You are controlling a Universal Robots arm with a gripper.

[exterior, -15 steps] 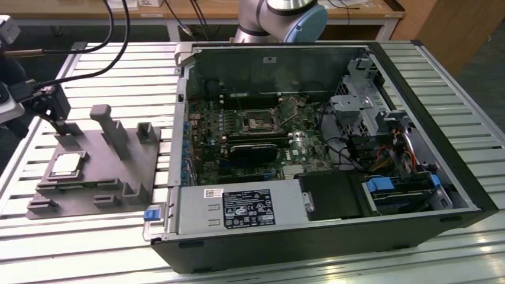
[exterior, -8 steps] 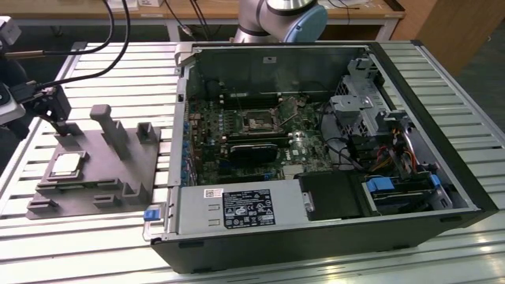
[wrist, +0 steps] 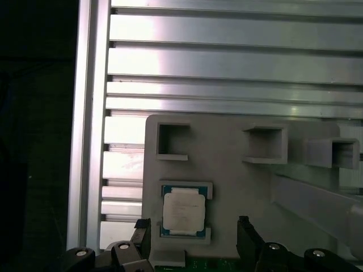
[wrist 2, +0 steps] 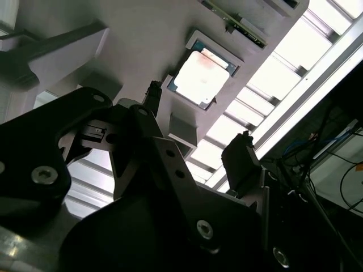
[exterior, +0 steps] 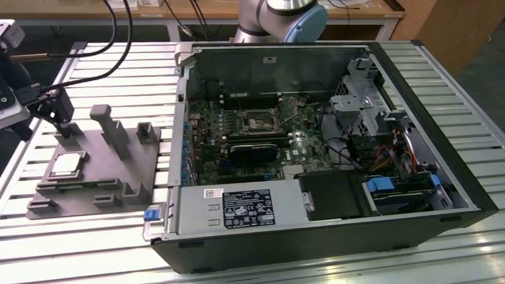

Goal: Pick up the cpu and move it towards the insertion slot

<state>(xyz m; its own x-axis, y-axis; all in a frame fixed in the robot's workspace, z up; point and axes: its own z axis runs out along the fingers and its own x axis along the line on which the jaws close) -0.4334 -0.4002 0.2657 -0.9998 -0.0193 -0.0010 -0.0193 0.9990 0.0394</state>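
Black-fingered and empty, the gripper (wrist: 193,228) gapes wide just above the cpu (wrist: 183,211). The chip lies flat in a grey fixture (wrist: 238,187) on the table (exterior: 79,236), nearer one finger. The insertion slot (exterior: 259,122) sits well apart, toward the exterior view's right.

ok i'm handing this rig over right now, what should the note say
Gripper: open, empty, hovering over the grey fixture close to the cpu, not touching it.
Cpu: lying flat in its pocket on the fixture, outside the computer case.
Insertion slot: on the motherboard inside the open case.
Done: nothing lifted yet.
Left: the grasp and the carry towards the slot.
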